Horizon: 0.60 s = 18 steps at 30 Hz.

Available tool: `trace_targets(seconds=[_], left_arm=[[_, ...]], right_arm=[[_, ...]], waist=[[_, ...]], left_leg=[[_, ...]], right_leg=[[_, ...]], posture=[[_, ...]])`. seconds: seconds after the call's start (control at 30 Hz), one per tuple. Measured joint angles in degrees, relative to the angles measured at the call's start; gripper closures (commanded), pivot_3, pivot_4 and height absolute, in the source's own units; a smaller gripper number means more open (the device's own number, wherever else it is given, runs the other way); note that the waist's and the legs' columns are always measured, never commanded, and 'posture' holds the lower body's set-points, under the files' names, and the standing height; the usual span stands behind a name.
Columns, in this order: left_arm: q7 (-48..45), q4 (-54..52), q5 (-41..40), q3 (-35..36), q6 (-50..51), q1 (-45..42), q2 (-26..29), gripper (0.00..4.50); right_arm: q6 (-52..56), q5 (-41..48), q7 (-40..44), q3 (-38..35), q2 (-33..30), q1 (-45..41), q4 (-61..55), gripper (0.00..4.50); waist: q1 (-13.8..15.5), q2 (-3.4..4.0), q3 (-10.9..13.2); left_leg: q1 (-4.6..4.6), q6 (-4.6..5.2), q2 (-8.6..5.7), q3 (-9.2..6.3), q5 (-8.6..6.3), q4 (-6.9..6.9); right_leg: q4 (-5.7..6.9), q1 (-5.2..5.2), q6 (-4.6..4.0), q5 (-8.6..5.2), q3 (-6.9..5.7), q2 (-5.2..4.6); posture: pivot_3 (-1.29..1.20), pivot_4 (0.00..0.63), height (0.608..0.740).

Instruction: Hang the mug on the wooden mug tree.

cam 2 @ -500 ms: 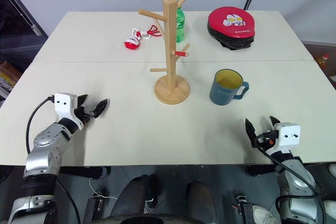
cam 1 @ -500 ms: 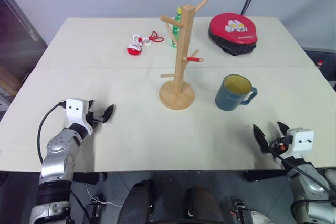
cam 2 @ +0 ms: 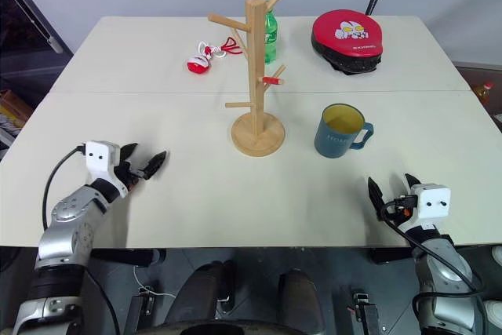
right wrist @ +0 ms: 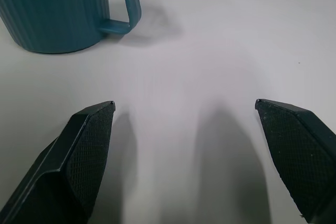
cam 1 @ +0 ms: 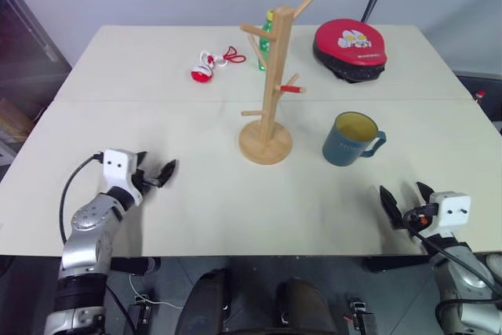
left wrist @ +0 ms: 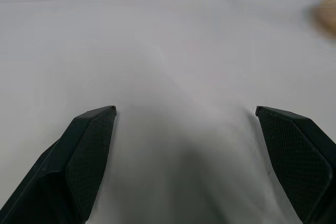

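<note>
The blue-grey mug [cam 1: 349, 140] with a yellow inside stands upright on the table, right of the wooden mug tree [cam 1: 272, 76], its handle pointing right. The tree stands on its round base at the table's middle, and nothing hangs on its pegs. My right gripper [cam 1: 404, 194] is open near the front edge, nearer me than the mug and a little to its right. In the right wrist view the mug [right wrist: 52, 9] stands beyond the open right gripper [right wrist: 184, 103], apart from it. My left gripper [cam 1: 154, 165] is open over bare table at the front left, holding nothing.
A green bottle [cam 2: 270, 37] stands just behind the tree. At the back right lies a red round case [cam 1: 349, 49]. A small red and white object with a red cord [cam 1: 204, 71] lies at the back left. The table's front edge [cam 1: 259, 255] runs close to both grippers.
</note>
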Motion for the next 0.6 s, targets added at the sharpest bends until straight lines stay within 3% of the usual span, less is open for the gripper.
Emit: trace_targets(seconds=[0.23, 0.6], left_arm=[[-15.29, -15.13, -5.80, -10.67, 4.53, 1.56, 4.01, 0.00], [-16.59, -17.65, -5.79, -17.43, 7.16, -4.84, 2.19, 0.00]], right_arm=[[2.13, -0.08, -0.67, 0.56, -0.53, -2.84, -2.57, 0.06], [3.43, -2.75, -3.08, 2.86, -0.73, -12.41, 0.03, 0.06]], waist=[[-0.06, 0.23, -0.03], [0.02, 0.32, -0.03]], left_leg=[[-0.01, 0.02, 0.01, 0.01, 0.01, -0.06], [-0.01, 0.06, 0.01, 0.01, 0.02, -0.02]], right_leg=[[-0.16, 0.02, -0.27, -0.05, 0.02, 0.02], [-0.17, 0.07, -0.06, 0.07, -0.02, 0.21]], posture=[[0.00, 0.150, 0.740], [0.00, 0.150, 0.740]])
